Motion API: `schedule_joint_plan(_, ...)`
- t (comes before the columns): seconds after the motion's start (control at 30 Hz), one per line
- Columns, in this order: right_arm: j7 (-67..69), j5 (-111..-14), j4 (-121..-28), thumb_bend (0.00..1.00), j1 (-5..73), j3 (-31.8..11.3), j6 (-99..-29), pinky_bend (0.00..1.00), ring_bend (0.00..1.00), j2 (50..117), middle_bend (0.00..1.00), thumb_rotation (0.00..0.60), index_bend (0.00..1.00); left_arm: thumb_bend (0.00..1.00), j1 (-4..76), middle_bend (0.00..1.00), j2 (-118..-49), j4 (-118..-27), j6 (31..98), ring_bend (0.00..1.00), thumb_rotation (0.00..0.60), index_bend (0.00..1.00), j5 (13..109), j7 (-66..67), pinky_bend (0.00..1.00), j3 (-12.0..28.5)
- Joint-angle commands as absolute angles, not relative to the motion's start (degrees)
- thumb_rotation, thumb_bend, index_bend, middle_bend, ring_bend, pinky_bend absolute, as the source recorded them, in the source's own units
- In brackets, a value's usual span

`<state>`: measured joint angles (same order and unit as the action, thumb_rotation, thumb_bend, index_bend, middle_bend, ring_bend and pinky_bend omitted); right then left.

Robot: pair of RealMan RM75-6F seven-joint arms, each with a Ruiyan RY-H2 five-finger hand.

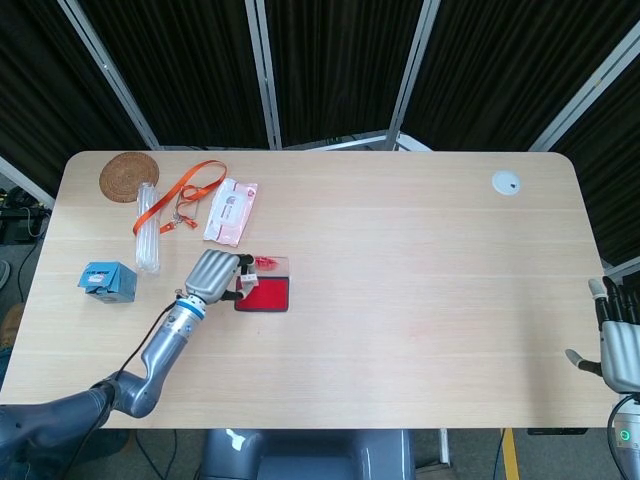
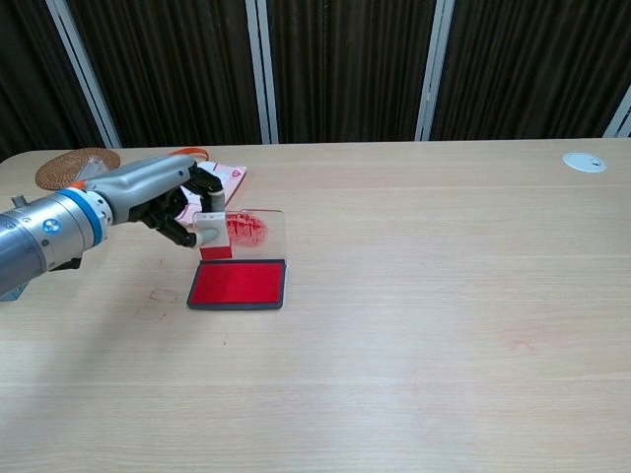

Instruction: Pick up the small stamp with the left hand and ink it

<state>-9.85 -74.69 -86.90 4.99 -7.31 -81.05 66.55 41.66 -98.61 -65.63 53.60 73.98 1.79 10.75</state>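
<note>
My left hand [image 2: 170, 200] [image 1: 213, 274] holds the small stamp [image 2: 211, 234] [image 1: 247, 284], a white block with a red underside, lifted clear above the left end of the red ink pad [image 2: 238, 284] [image 1: 265, 295]. The pad's clear lid [image 2: 258, 230] lies open behind it, smeared with red ink. My right hand [image 1: 620, 340] shows only in the head view, at the table's right edge, holding nothing with its fingers apart.
At the back left lie a woven coaster [image 1: 128, 175], an orange lanyard [image 1: 182, 193], a clear tube [image 1: 148, 228] and a wipes packet [image 1: 230, 210]. A blue box [image 1: 106, 281] sits near the left edge. A white disc [image 1: 506, 182] is at the far right.
</note>
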Motion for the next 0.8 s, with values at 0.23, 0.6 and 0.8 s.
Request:
schedule_joint_plan(0.23,-9.9,-75.3,-87.4,0.00,4.9,-7.1,-81.4,0.00,0.00,66.4,0.00,0.600,0.00,0.40,38.1,0.56,-94.2,-66.5,53.6,0.84,0.600,0.62,74.3,-2.8,0.87,7.8)
schedule_joint_plan(0.6,-10.3,-75.5,-87.9,0.00,5.0,-6.9,-81.5,0.00,0.00,66.4,0.00,0.600,0.00,0.39,36.1,0.55,-96.0,-60.8,53.9,0.84,0.600,0.60,77.4,-9.5,0.87,4.8)
schedule_joint_plan(0.8,-10.4,-75.2,-87.7,0.00,5.0,-7.0,-81.2,0.00,0.00,66.4,0.00,0.600,0.00,0.38,35.9,0.55,-98.0,-57.8,55.1,0.83,0.600,0.59,79.0,-10.4,0.86,4.3)
